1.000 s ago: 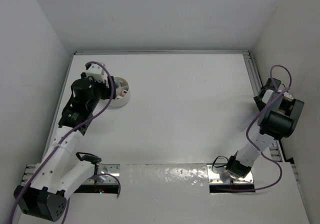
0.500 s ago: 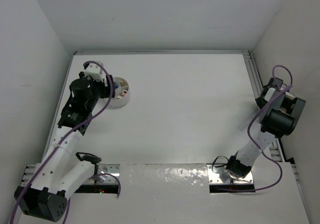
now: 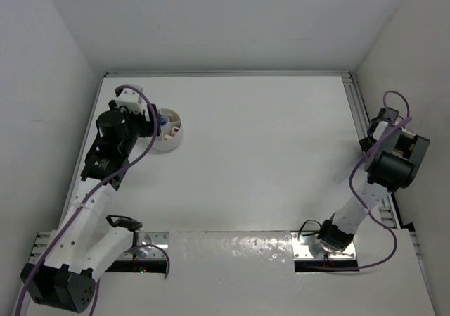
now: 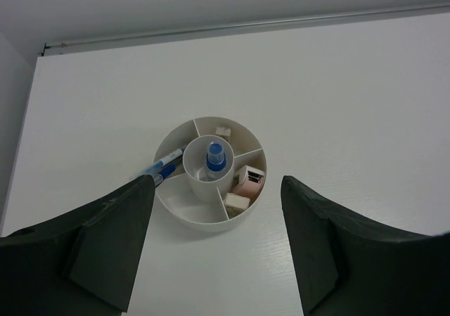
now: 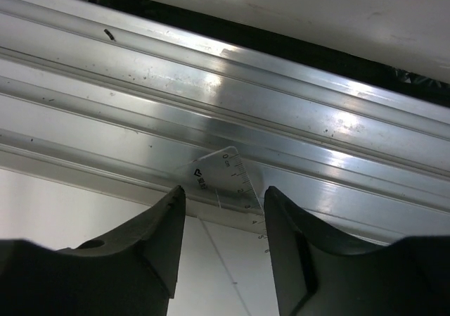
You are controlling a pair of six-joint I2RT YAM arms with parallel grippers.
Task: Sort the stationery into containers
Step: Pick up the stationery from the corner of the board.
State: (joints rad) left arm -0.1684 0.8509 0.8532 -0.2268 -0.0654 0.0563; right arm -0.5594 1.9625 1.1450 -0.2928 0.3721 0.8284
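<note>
my left tool (image 4: 216,181) hangs over the far left part of the white worktop (image 4: 337,105), fingers wide apart with nothing between them. right below it stands the short round white tub (image 4: 188,209), split into wedge compartments around a centre cup. the small blue-capped bottle (image 4: 215,158) stands upright in that centre cup. thin blue pens (image 4: 165,167) lean in the left wedge, their ends poking out over the rim. a small white eraser (image 4: 223,130) sits in the far wedge, a pink eraser (image 4: 249,180) in the right wedge, and a tan eraser (image 4: 235,202) in the same wedge. the near left wedge shows only its floor.

my right tool (image 5: 223,210) is at the right edge of the worktop, pointed down at the ribbed aluminium rail (image 5: 316,119) there. the clear plastic ruler (image 5: 223,175) lies flat between its dark fingers (image 5: 158,238), its printed end resting on the rail and the rest over the white surface. the fingers stand just beside the ruler's two long edges; i cannot tell whether they press on it.
</note>
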